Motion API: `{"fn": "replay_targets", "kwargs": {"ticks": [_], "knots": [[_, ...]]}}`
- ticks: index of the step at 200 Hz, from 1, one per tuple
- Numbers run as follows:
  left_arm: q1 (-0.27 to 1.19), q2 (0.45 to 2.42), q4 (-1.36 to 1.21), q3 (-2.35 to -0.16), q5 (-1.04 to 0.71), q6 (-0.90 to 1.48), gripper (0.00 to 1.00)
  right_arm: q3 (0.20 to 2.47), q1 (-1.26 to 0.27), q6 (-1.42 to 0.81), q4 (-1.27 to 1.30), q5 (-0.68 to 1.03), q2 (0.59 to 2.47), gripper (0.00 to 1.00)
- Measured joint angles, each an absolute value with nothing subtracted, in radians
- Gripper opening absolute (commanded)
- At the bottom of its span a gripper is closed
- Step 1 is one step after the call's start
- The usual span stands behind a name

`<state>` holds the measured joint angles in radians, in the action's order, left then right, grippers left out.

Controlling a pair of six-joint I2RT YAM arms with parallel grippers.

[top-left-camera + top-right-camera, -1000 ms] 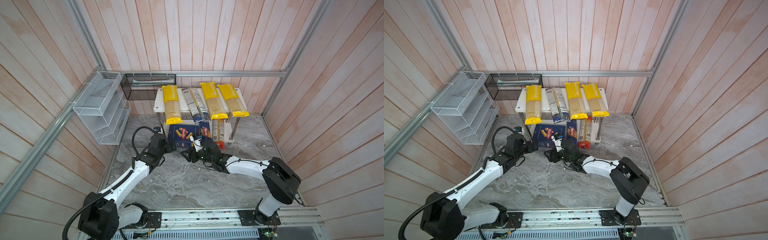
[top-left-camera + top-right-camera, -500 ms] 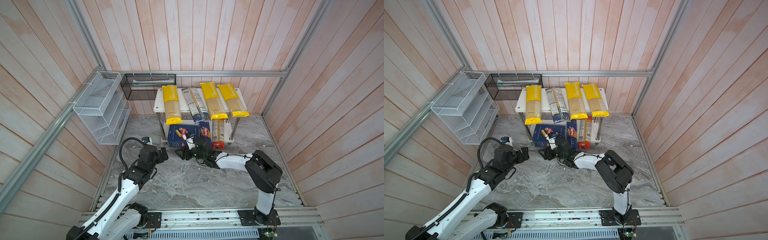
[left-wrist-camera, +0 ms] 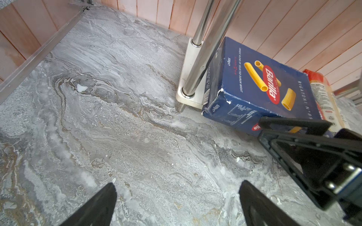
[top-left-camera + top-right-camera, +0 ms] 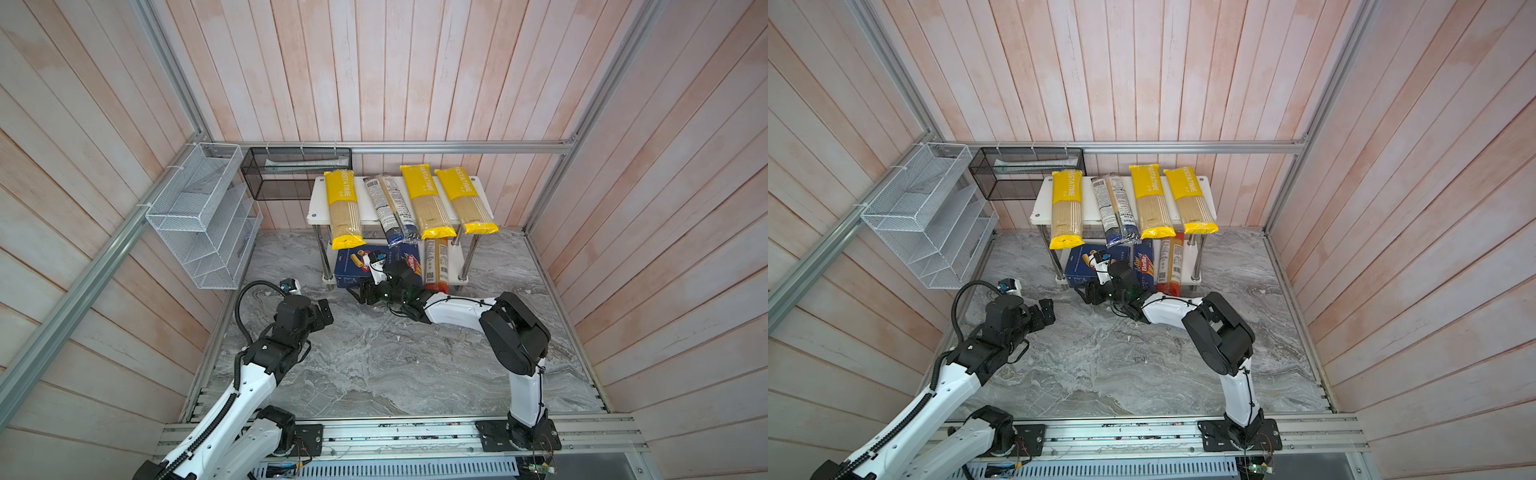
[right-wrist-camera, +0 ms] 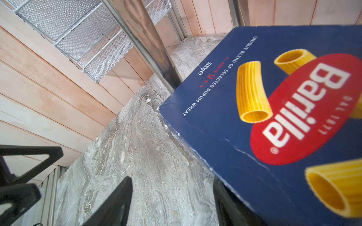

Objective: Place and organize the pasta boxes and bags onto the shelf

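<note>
The right gripper (image 4: 368,293) has its jaws spread and pinches nothing. In the right wrist view one finger (image 5: 122,192) has bare floor between it and the rigatoni box (image 5: 254,117). The box's near edge hides the other finger, so I cannot tell whether that one touches the box.

In a top view the box sits at about 12 o'clock from this gripper, just beyond it. It is on the lower tier of the shelf (image 4: 318,199), close against the front-left chrome post (image 3: 203,58), and its near end juts past the board's front edge.

The left gripper (image 4: 324,309) is at roughly 8 o'clock from the right one. Its jaws are also spread and empty above the floor, with the box at its 1 o'clock.

The box looks like light, stiff cardboard. Its corners are already scuffed white, so a hard squeeze would likely dent it, and the printed faces are probably slick. The picture face looks too wide for the jaws. The better hold is probably across the box's thickness at the jutting end — or a flat push on that end to seat it deeper.
</note>
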<state>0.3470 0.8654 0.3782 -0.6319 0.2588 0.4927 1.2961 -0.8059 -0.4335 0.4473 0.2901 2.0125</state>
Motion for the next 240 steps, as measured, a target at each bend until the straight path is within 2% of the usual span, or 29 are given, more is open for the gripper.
{"fn": "replay_targets", "kwargs": {"ticks": [80,115,143,184,215,240], "knots": [[0.346,0.833,0.372,-0.595,0.263,0.502,1.0,1.38,-0.775,-0.411,0.426,0.304,2.076,0.68],[0.346,0.834,0.335,-0.564,0.298,0.48,1.0,1.307,-0.775,-0.391,0.452,0.287,2.041,0.7],[0.346,0.813,0.22,-0.501,0.371,0.435,1.0,1.092,-0.775,-0.381,0.444,0.197,1.87,0.75],[0.339,0.811,-0.102,-0.325,0.503,0.307,1.0,0.825,-0.736,-0.344,0.394,-0.044,1.5,0.81],[0.302,0.952,-0.398,-0.234,0.529,0.183,1.0,0.641,-0.531,-0.297,0.344,-0.194,1.232,0.86],[0.214,1.084,-0.571,-0.228,0.489,0.122,1.0,0.474,-0.347,-0.234,0.366,-0.307,1.049,0.98]]}}
